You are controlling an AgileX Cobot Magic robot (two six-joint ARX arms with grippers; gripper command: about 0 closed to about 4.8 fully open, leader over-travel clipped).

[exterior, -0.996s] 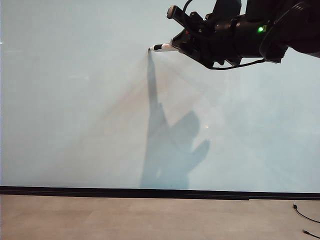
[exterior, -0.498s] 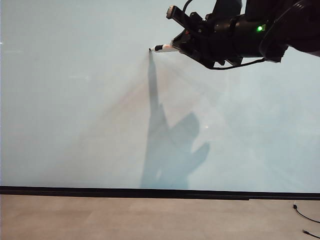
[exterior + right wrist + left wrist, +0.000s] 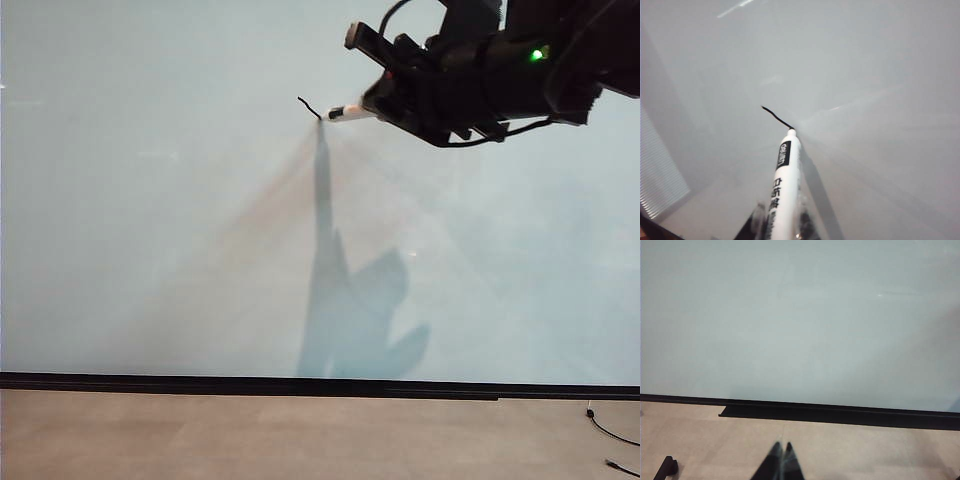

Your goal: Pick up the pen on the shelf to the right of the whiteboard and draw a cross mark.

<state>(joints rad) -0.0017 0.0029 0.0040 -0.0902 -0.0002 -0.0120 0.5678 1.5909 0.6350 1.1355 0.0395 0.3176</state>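
Clamped on the pen [image 3: 350,112], the right claw [image 3: 385,105] is hanging high on the right of the exterior view, its fingers closed around the white barrel. In the right wrist view the pen [image 3: 784,190] is jutting out from the claw [image 3: 780,222] with its black tip pressing against the whiteboard [image 3: 880,75]. A short, slightly wavy black stroke [image 3: 775,116] is running from the tip up and away across the glossy surface; in the exterior view the same stroke [image 3: 308,107] is sitting just left of the tip, the only part of the cross mark showing.

Around it, the whiteboard [image 3: 150,200] is filling nearly the whole exterior view, with its thin black strip [image 3: 300,384] running along the lower edge and a pale counter [image 3: 250,435] lying below. A dark cable [image 3: 610,432] is trailing at the counter's right edge. Nothing is standing between pen and board; the arm's grey shadow [image 3: 345,300] is falling on the board beneath the tip.

Reaching in from the upper right, the right arm [image 3: 520,65] is stretching almost level, a green light [image 3: 537,55] glowing on its wrist.

Low over the counter [image 3: 865,450], the left claw [image 3: 781,447] is pointing at the board's black strip [image 3: 840,412], its two dark fingertips [image 3: 774,452] pressing together and holding nothing.
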